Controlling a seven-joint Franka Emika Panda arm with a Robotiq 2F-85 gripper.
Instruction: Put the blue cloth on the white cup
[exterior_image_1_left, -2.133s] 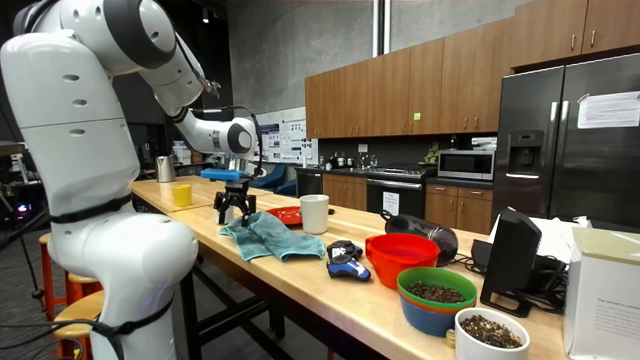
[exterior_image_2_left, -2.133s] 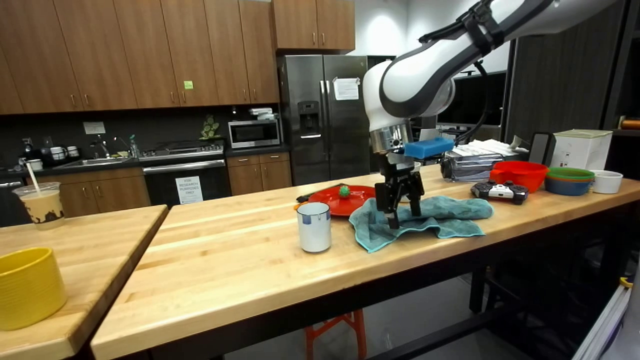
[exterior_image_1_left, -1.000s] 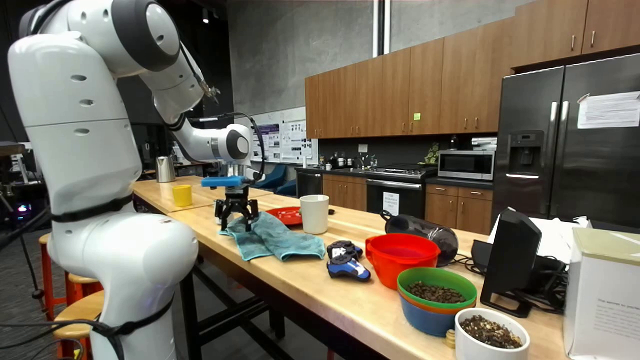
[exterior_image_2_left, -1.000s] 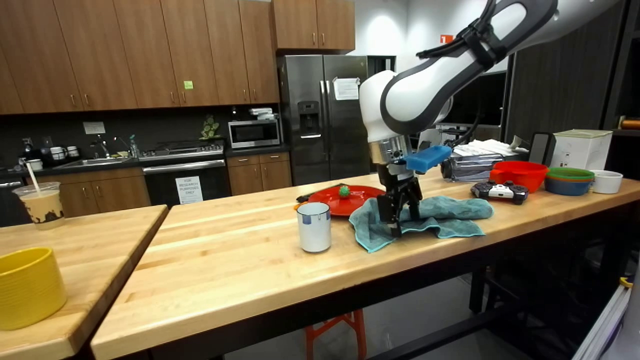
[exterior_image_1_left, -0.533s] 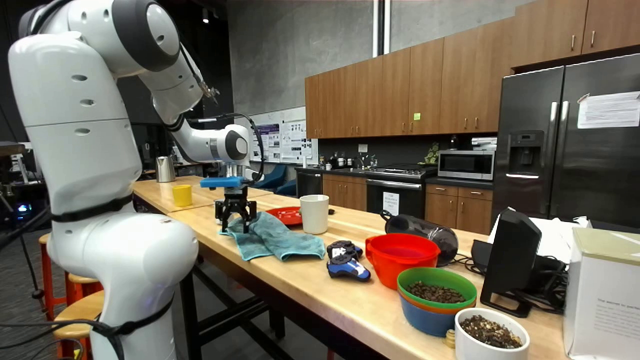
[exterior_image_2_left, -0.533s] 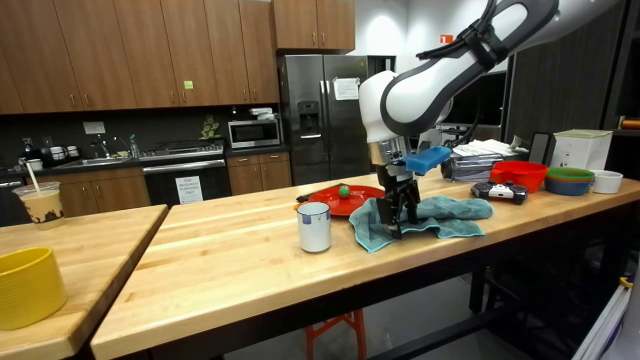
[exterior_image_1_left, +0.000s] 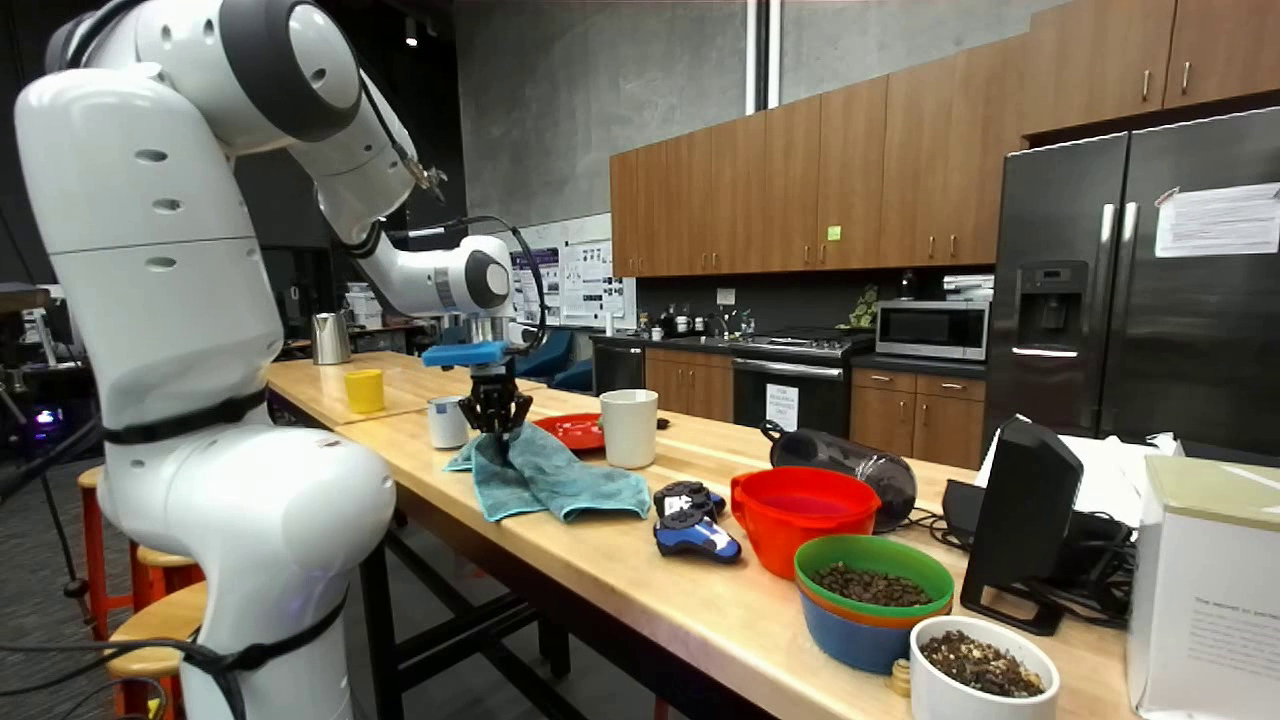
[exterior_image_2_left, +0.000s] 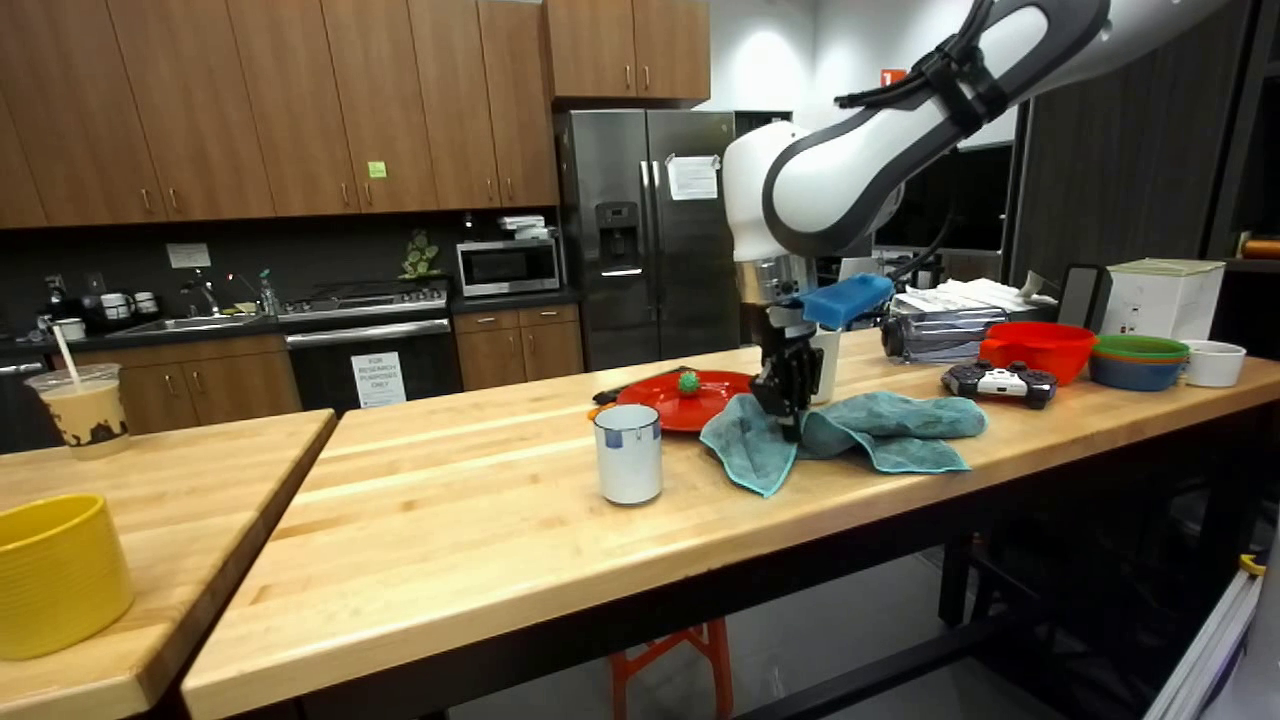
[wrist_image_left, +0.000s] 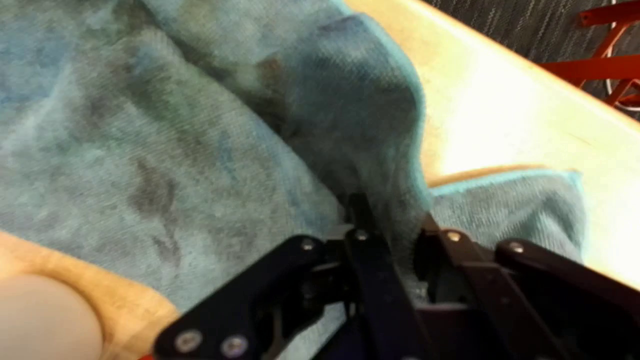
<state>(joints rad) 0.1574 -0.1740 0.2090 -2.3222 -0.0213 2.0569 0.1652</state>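
Running left-to-right, right of center in an exterior view, cloth is resting on table, left half being pinched by narrow gripper. Patched cup is standing left of gripper, plain cup peeking out behind, upper right; target cup unclear.

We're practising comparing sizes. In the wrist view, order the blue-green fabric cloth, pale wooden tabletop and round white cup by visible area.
1. Blue-green cloth
2. Wooden tabletop
3. White cup, cut off
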